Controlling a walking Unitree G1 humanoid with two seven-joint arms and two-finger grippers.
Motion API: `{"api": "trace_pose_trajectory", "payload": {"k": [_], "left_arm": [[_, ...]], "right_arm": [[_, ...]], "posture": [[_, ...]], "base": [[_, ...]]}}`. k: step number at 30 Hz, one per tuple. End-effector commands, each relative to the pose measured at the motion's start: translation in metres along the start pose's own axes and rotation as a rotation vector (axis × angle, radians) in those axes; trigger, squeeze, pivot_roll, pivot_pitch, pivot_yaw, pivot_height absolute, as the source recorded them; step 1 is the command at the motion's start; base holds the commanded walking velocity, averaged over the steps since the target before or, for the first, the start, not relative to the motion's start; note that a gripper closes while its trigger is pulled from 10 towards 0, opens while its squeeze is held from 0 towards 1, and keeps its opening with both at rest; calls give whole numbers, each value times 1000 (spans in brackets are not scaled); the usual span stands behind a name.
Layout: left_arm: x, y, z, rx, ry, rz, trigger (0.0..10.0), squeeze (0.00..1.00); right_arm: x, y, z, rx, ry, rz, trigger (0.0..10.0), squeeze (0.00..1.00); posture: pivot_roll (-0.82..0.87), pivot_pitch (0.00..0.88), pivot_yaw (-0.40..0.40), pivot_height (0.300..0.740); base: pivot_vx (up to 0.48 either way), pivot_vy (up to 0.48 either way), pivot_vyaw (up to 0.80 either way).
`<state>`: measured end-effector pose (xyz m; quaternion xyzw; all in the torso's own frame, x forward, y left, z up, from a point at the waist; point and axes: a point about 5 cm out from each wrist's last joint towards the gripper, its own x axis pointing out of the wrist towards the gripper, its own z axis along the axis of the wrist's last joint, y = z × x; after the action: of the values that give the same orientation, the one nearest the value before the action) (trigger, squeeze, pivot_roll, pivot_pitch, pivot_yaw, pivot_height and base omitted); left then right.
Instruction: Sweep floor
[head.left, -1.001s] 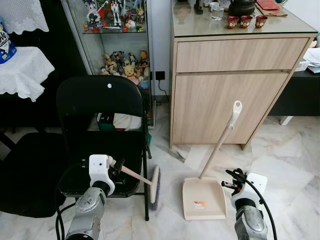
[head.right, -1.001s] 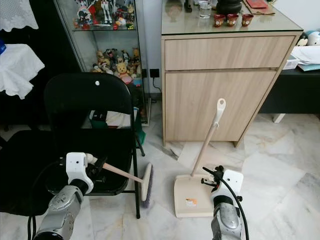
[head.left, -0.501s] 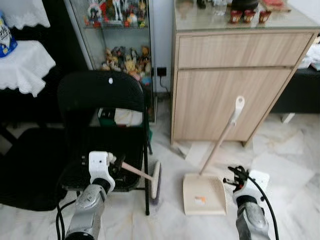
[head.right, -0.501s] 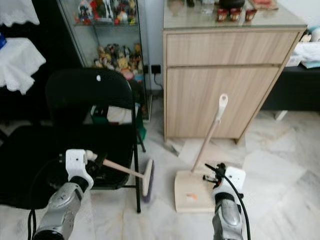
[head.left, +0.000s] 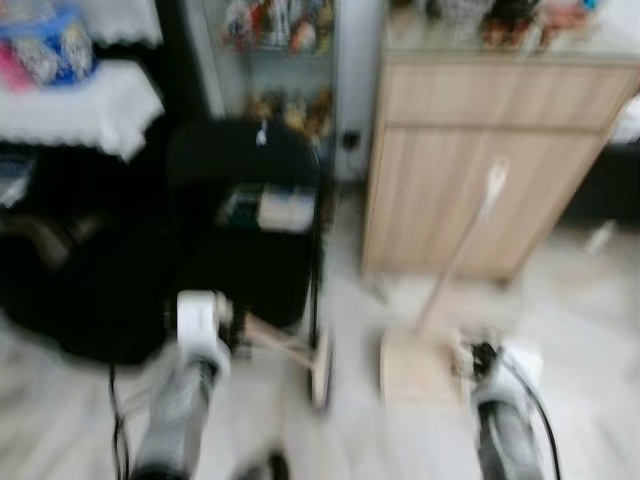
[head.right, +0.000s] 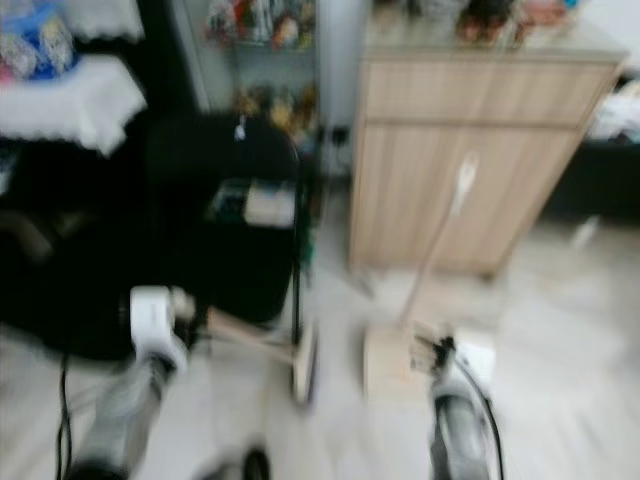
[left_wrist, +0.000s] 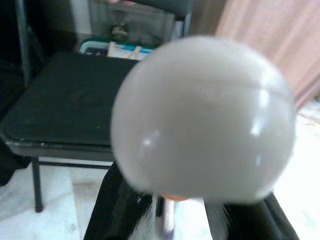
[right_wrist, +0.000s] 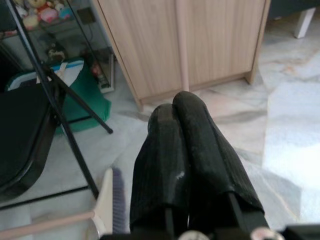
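Note:
Both eye views are blurred. My left gripper (head.left: 236, 330) is shut on the pale handle of a small hand broom (head.left: 285, 345); its brush head (head.left: 320, 372) hangs close to the floor beside the chair's front leg. The handle's round white end cap (left_wrist: 202, 117) sits between my black fingers (left_wrist: 112, 210). A beige dustpan (head.left: 412, 366) stands on the floor, its long handle (head.left: 462, 248) leaning towards the cabinet. My right gripper (head.left: 478, 353) is just to the right of the pan, shut, with fingers (right_wrist: 185, 150) pressed together and nothing between them.
A black folding chair (head.left: 245, 220) stands ahead on the left, its seat (left_wrist: 65, 105) ahead of my left gripper. A wooden cabinet (head.left: 480, 170) is behind the dustpan. Further back are a glass display case (head.left: 280, 60) and a white-clothed table (head.left: 90, 100). The floor is marble tile (right_wrist: 290, 145).
The whole picture has shifted right and gone blurred, so the camera has moved. The left gripper keeps its place on the broom, but the right one has shifted relative to the dustpan.

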<state>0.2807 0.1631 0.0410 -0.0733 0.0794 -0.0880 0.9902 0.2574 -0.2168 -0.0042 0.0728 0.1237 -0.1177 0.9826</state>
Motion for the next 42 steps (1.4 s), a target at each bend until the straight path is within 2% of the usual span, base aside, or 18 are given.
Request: {"api": "trace_pose_trajectory", "payload": {"k": [1, 5, 23, 42], "left_arm": [[3, 11, 16, 42, -51, 35, 10000, 0], [3, 10, 17, 41, -52, 30, 10000, 0], [2, 12, 18, 40, -55, 35, 10000, 0], [1, 11, 17, 51, -51, 24, 10000, 0]], "right_arm": [[-2, -2, -4, 12, 15, -13, 10000, 0], [-2, -2, -4, 14, 15, -13, 10000, 0], [-2, -2, -5, -4, 19, 0, 10000, 0], [-2, 1, -5, -8, 14, 18, 10000, 0]], "posture": [[3, 48, 49, 740], [6, 49, 49, 740], [10, 46, 50, 740], [7, 14, 51, 740]], "base": [[-319, 0, 0], [-305, 0, 0], [0, 0, 0], [0, 0, 800]]}}
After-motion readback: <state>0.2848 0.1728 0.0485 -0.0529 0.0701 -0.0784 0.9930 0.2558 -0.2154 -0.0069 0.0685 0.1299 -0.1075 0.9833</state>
